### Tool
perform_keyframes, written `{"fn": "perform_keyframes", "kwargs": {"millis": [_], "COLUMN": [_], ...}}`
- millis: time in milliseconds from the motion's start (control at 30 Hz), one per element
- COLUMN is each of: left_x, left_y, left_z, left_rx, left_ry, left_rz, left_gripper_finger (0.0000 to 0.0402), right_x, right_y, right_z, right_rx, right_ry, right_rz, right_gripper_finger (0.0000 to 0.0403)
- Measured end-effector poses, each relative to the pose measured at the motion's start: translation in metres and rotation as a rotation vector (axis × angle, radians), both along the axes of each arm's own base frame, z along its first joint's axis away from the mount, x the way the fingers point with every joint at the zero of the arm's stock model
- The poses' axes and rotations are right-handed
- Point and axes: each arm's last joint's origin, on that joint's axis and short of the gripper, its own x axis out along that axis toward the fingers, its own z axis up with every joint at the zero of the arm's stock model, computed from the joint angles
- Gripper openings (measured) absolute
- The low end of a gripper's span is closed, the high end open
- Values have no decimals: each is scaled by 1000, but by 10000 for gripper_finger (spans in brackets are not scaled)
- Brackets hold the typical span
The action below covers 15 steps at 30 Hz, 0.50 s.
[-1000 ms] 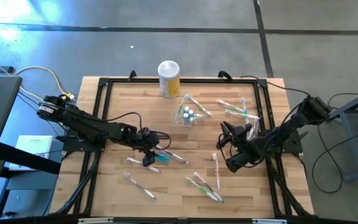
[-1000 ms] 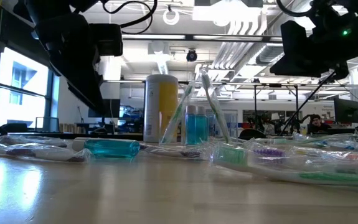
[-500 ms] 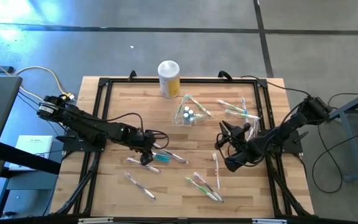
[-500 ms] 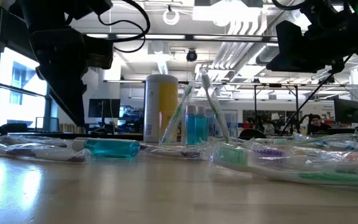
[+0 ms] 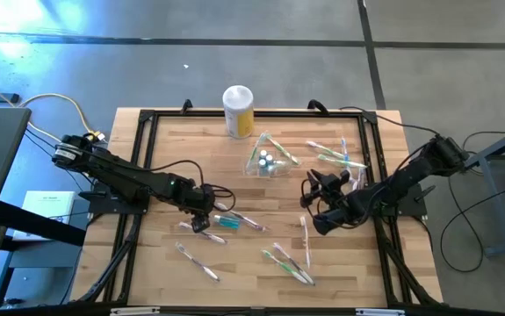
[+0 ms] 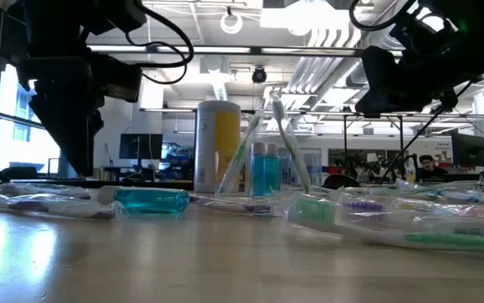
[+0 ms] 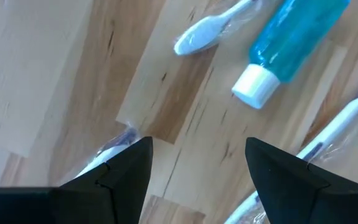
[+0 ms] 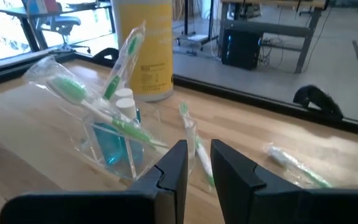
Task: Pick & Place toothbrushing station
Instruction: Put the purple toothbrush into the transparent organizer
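The toothbrushing station (image 5: 267,160) is a clear plastic holder with toothbrushes and small blue bottles in it. It stands on its base at the table's far middle, also seen in the low view (image 6: 263,164) and the right wrist view (image 8: 113,134). My right gripper (image 5: 310,184) (image 8: 198,152) hovers to the station's right and points at it. Its fingers are almost together, with nothing between them. My left gripper (image 5: 201,223) (image 7: 197,146) stands open, pointing down at bare wood left of a teal tube (image 7: 297,31).
A yellow canister with a white lid (image 5: 238,111) stands behind the station. Wrapped toothbrushes lie scattered at the near left (image 5: 198,262), near middle (image 5: 289,263) and far right (image 5: 335,156). A black frame (image 5: 147,118) runs round the tabletop.
My left gripper has tipped further downward and shifted a little toward the table's left, still open. My right gripper has swung slightly toward the station. Nothing on the table has moved.
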Motion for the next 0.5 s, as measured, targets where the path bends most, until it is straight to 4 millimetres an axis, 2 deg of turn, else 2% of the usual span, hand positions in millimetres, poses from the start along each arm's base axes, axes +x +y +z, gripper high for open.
{"fn": "perform_keyframes", "kwargs": {"millis": [167,400,500], "left_x": [-6,-18,-26], "left_y": [1,8,10], "left_z": [2,12,11], "left_rx": [37,177,205], "left_ry": [82,230,315], "left_rz": [-52,40,11], "left_gripper_finger": [251,251,251], "right_x": [1,1,2], "right_y": [-1,0,0], "right_z": [0,0,0], "right_rx": [20,22,19], "right_ry": [3,-7,-13], "right_rz": [4,4,1], "right_gripper_finger": [63,63,63]}}
